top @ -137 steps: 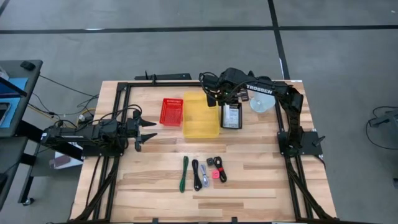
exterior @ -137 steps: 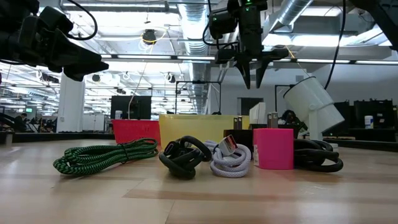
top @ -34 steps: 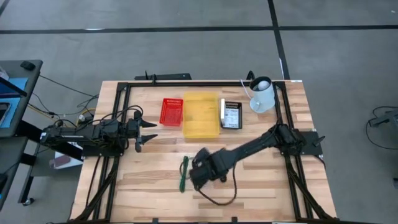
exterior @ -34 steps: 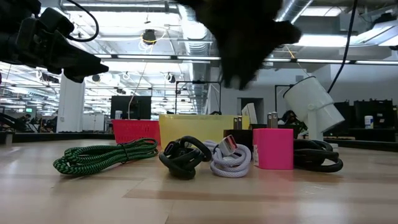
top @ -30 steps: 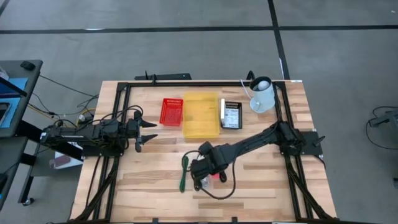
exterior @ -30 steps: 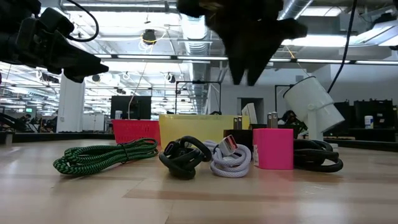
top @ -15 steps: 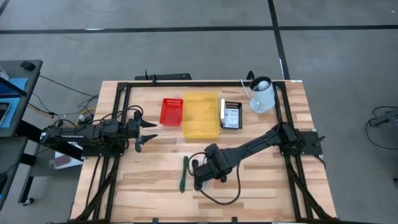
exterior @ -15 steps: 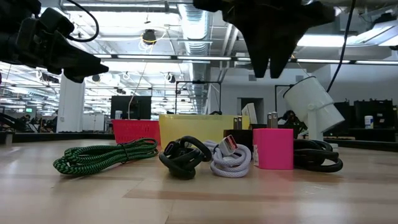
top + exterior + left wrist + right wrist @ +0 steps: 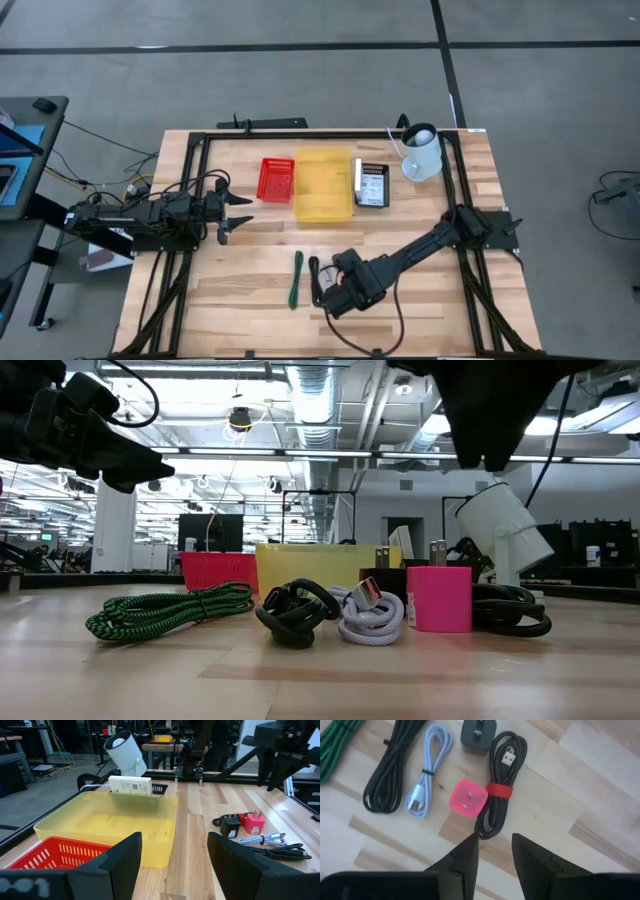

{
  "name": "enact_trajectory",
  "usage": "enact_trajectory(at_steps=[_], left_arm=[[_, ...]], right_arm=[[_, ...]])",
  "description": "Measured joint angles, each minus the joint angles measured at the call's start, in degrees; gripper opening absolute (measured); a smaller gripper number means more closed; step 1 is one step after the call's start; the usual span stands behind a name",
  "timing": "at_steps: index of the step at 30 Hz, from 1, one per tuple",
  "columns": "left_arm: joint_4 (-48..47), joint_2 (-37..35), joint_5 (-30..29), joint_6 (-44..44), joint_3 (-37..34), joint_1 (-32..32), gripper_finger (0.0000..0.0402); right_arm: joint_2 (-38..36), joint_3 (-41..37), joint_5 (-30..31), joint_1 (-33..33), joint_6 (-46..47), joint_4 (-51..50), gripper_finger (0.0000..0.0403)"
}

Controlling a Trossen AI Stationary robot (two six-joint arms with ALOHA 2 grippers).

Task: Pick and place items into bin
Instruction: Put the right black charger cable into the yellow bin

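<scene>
The remaining items are all lying loose on the table near its front edge: green cable [image 9: 332, 742], black cable [image 9: 390, 767], white cable [image 9: 427, 767], pink charger [image 9: 468, 798], black charger [image 9: 478, 735] and red-banded cable [image 9: 501, 782]. None seems to be resting in the yellow bin [image 9: 323, 185], so by my judgement these are all waiting to be done. The right gripper [image 9: 495, 855] is hovering above them, fingers part-spread and empty, while the left gripper [image 9: 172, 860] is idling spread by the red basket [image 9: 277, 179].

Wooden table [image 9: 240, 290] carries a red basket [image 9: 277, 179], yellow bin [image 9: 323, 185] and white lamp [image 9: 421, 158] at upper centre; green cable [image 9: 296, 279] lower centre.
</scene>
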Motion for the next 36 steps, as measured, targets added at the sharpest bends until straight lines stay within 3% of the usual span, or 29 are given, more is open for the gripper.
enact_trajectory(at_steps=[17,36], left_arm=[[0.0,0.0,0.0,0.0,0.0,0.0,0.022],[0.0,0.0,0.0,0.0,0.0,0.0,0.022]], right_arm=[[0.1,-11.9,-2.0,2.4,-2.0,11.7,0.0113],[0.1,-16.3,-2.4,1.0,-4.9,16.5,0.0113]])
